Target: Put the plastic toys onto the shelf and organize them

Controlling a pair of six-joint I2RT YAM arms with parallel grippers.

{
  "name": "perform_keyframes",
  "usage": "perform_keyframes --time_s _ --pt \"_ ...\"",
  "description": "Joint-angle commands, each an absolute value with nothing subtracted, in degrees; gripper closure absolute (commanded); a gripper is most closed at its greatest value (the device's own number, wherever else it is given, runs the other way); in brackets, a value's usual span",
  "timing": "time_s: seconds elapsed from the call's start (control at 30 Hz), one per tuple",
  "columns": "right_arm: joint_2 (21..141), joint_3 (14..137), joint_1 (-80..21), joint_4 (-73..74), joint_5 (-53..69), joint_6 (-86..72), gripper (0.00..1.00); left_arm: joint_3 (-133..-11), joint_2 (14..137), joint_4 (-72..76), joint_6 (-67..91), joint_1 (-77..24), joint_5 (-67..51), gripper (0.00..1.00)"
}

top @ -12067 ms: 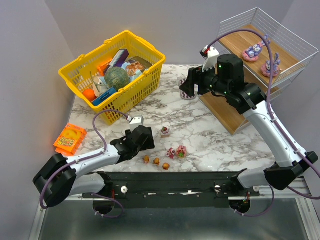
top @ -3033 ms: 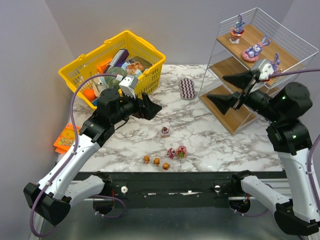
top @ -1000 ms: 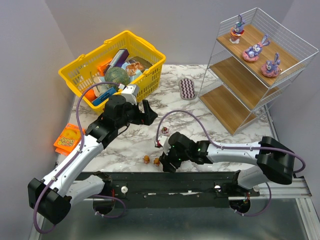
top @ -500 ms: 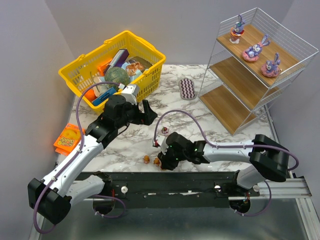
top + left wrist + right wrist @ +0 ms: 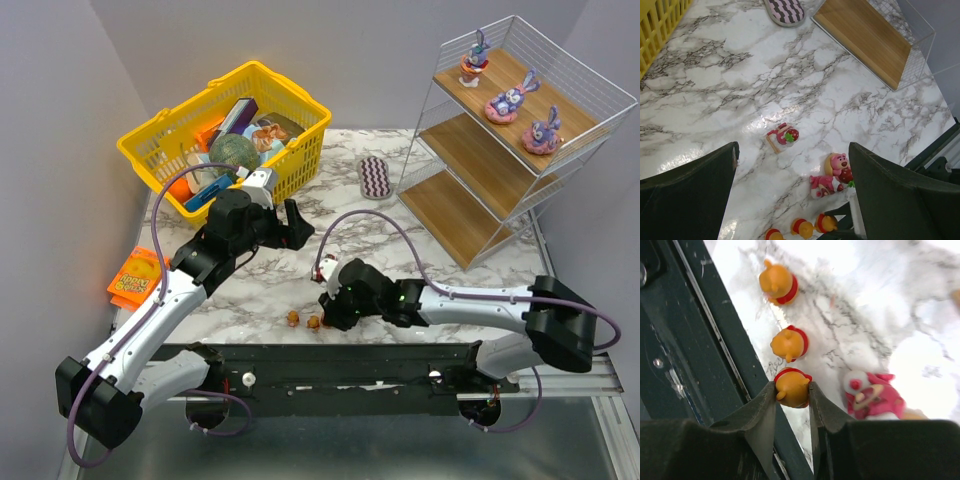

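We take this for a robotics lab, a closed test cell. A left arm point(image 5: 165, 300) and a right arm point(image 5: 475, 300), trailing purple cables point(image 5: 375, 214), are bolted to a black metal rail point(image 5: 330, 365) at the near edge of a marble-patterned bench point(image 5: 440, 270). Bare grey walls point(image 5: 350, 50) close it in. The props look staged: a yellow basket point(image 5: 150, 150), a wire shelf point(image 5: 480, 215) and small toys point(image 5: 293, 318).

The table top point(image 5: 850, 95) is a white, grey-veined marble look, smooth and glossy enough to throw glare, while the orange bear point(image 5: 791, 391) has a shiny moulded-plastic skin between the matt, dark fingers point(image 5: 762, 412) of the right gripper point(image 5: 792, 385). Far right, the shelf point(image 5: 455, 215) shows matt pale wood boards in a white-coated wire frame; far left the yellow basket point(image 5: 275, 185) is smooth plastic lattice, and the near rail point(image 5: 670, 340) is dark, scuffed metal.
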State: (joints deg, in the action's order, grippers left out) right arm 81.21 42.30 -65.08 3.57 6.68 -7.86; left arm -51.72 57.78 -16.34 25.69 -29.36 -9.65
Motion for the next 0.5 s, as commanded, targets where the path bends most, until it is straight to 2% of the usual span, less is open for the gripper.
perform_keyframes --time_s 0.0,0.27,0.47 --pt "75.3 46.1 -65.6 6.1 -5.3 -10.7 0.89 -53.2 57.7 -16.6 25.0 -29.1 -9.1 0.01" --pt "75.6 49.8 -64.1 16.7 -36.0 -23.4 0.93 -53.4 58.0 -16.0 25.3 -29.1 -9.7 0.01" --pt "80.5 51.6 -58.1 31.5 -43.2 -44.5 0.93 -54.1 58.2 -16.3 25.3 -29.1 -10.0 0.01"
